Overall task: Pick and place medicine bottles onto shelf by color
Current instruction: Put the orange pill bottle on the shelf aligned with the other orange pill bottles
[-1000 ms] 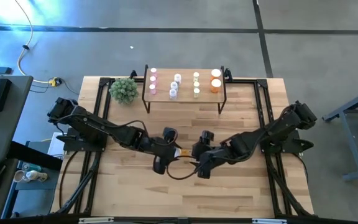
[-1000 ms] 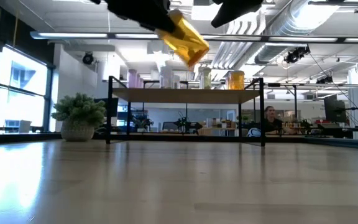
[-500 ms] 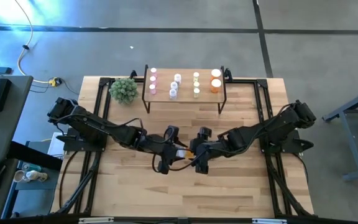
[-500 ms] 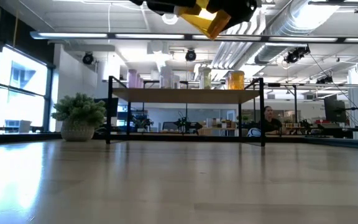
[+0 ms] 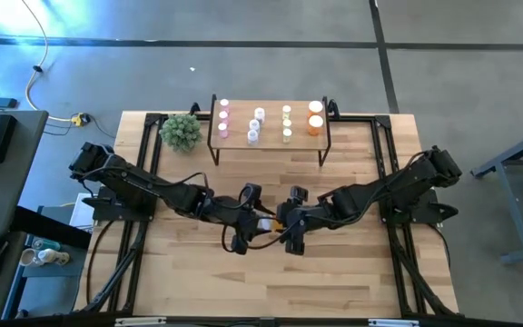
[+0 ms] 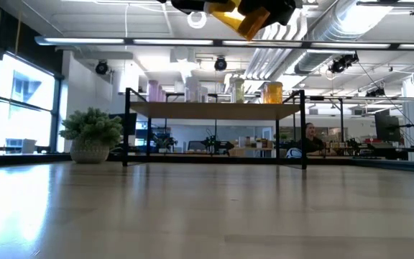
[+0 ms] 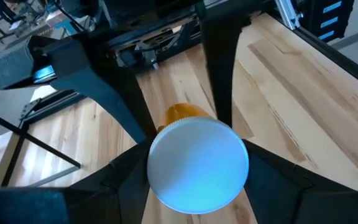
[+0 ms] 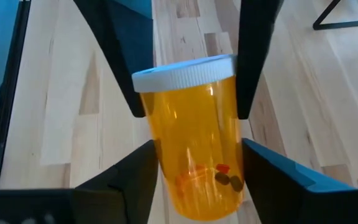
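Note:
An orange medicine bottle (image 5: 266, 223) with a white cap hangs high over the table's middle, between both grippers. My left gripper (image 7: 197, 174) is shut on its cap end, and my right gripper (image 8: 197, 168) is closing on its orange body. The shelf (image 5: 271, 145) stands at the table's far edge on thin black legs. On its wooden top stand pink (image 5: 223, 118), whitish (image 5: 255, 125), yellow-green (image 5: 286, 123) and orange (image 5: 315, 118) bottles in rows. In the low view the held bottle (image 6: 246, 16) shows at the top edge, above the shelf (image 6: 214, 109). My left gripper pinches the white cap's rim (image 7: 160, 174) between its two fingers. The fingers come from the table's left, slanting a little down, and lie along the bottle. The cap's flat top faces the wrist. My right gripper has its two fingers on opposite sides of the orange body (image 8: 166, 162), near the bottle's bottom. It comes from the table's right, slanting down, with its fingers across the bottle. The bottle is lifted clear of the table, slanting clearly with its cap higher and toward the left arm.
A small potted plant (image 5: 181, 132) stands left of the shelf at the far edge. Black frame rails (image 5: 148, 163) run along both sides of the table. Bare wood lies between the arms and the near edge.
My right gripper has begun closing on the bottle's body. My left gripper has tipped upward, so the bottle, slanting down a second ago, now sits higher and closer to level.

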Robot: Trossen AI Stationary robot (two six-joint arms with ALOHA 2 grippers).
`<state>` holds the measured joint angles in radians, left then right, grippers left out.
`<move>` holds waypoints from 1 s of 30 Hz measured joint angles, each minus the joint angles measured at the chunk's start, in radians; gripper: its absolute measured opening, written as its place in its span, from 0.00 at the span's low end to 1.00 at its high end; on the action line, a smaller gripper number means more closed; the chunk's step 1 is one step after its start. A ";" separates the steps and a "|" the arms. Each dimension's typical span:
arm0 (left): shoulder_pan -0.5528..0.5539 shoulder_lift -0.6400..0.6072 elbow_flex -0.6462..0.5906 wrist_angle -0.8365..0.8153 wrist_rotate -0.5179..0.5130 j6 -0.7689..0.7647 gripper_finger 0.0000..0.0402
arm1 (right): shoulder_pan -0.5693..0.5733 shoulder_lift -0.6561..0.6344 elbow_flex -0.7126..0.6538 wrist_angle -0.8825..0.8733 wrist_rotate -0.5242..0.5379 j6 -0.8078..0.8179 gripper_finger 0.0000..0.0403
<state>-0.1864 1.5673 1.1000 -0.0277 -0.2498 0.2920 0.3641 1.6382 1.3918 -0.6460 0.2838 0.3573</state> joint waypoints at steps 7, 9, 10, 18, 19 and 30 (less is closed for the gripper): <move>0.000 0.000 0.000 0.001 0.003 -0.001 0.53 | 0.000 0.000 0.000 0.000 -0.004 -0.004 0.46; 0.000 0.000 0.000 0.002 0.002 -0.001 0.53 | 0.000 0.000 0.000 0.001 -0.004 -0.003 0.46; 0.000 0.000 0.000 0.002 0.002 0.000 0.53 | 0.000 0.000 0.000 0.001 -0.004 -0.003 0.46; 0.000 0.000 0.000 0.003 0.002 0.000 0.53 | 0.000 0.000 0.000 0.002 -0.004 0.000 0.46; 0.000 0.000 0.000 0.003 0.002 0.000 0.53 | 0.000 0.000 0.000 0.002 -0.004 0.000 0.46; 0.000 0.000 0.000 0.005 -0.006 0.000 0.67 | 0.000 0.000 0.000 -0.001 -0.005 0.011 0.46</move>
<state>-0.1860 1.5673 1.0996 -0.0223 -0.2555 0.2920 0.3641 1.6382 1.3921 -0.6468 0.2787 0.3680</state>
